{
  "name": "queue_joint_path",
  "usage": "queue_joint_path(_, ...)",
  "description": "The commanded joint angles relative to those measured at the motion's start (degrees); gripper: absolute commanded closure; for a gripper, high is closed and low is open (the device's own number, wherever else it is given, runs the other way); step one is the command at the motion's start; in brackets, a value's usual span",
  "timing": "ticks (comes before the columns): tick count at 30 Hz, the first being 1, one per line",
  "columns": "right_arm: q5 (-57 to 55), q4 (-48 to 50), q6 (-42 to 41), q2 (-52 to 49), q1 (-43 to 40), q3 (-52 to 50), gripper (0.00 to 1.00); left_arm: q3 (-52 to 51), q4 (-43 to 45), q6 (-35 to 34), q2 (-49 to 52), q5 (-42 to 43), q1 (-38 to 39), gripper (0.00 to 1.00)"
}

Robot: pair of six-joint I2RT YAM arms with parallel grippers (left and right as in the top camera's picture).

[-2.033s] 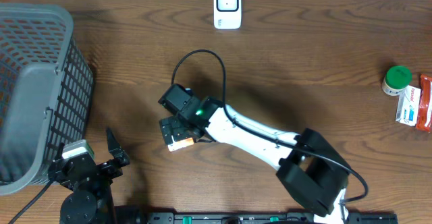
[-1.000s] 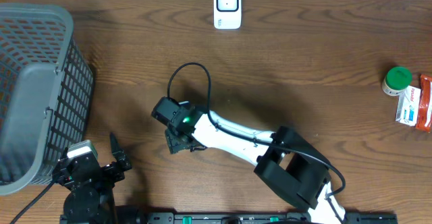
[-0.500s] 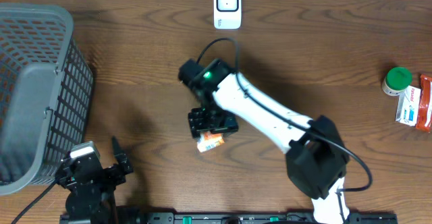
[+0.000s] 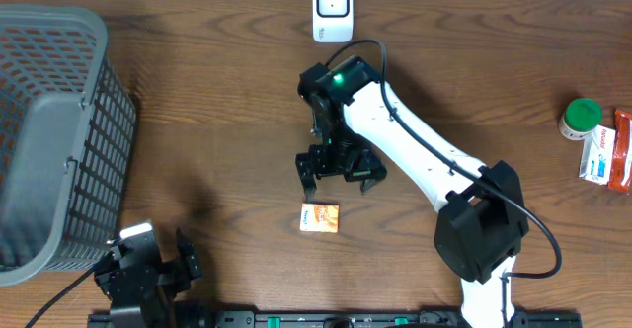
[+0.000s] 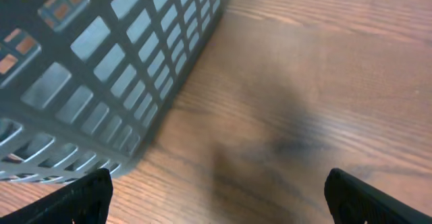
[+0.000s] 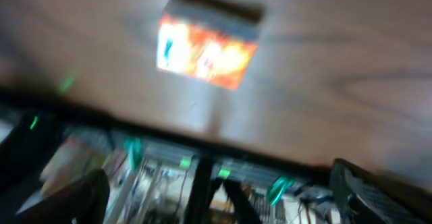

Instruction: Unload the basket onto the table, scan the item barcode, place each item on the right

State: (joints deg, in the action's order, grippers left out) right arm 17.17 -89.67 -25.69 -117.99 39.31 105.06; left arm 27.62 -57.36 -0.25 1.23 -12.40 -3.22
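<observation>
Overhead looks straight down on the whole counter (image 4: 197, 121). Left wrist sits low, close to the basket (image 5: 101, 62); right wrist, blurred, faces the box (image 6: 206, 48), which overhead also shows.

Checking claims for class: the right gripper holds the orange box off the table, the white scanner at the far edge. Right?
No. The orange box lies loose on the table, the right gripper open near it; the overhead view shows it. The white scanner is at the far edge.
</observation>
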Motion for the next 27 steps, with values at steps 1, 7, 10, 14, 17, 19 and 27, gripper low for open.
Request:
queue_joint_path(1, -9.68, 3.54, -10.01, 0.76, 2.25, 0.35, 0.01, 0.74, -0.2, -0.92, 0.02, -0.7, 0.02, 0.01)
queue_joint_path(7, -10.01, 12.24, -21.2, 0.72, 5.95, -4.68, 0.01, 0.74, -0.2, -0.92, 0.02, -0.72, 0.02, 0.01)
queue_joint_path(10, -11.41, 14.88, -24.33, 0.74, 7.34, -9.22, 0.01, 0.74, -0.2, -0.92, 0.02, -0.7, 0.02, 0.01)
queue_joint_path(14, -11.96, 19.43, -25.75, 0.72, 8.96, -14.67, 0.01, 0.74, -0.17, -0.92, 0.02, -0.72, 0.02, 0.02)
queue_joint_path(17, -12.7, 22.91, -25.73, 0.72, 10.43, -17.97, 0.01, 0.74, -0.2, -0.92, 0.02, -0.7, 0.02, 0.01)
queue_joint_path(19, -12.98, 25.68, -25.77, 0.74, 11.02, -20.44, 0.01, 0.74, -0.2, -0.92, 0.02, -0.7, 0.02, 0.01)
queue_joint_path(27, -10.84, 38.23, -26.34, 0.72, 11.04, -30.77, 0.22, 0.74, -0.2, -0.92, 0.02, -0.72, 0.02, 0.01)
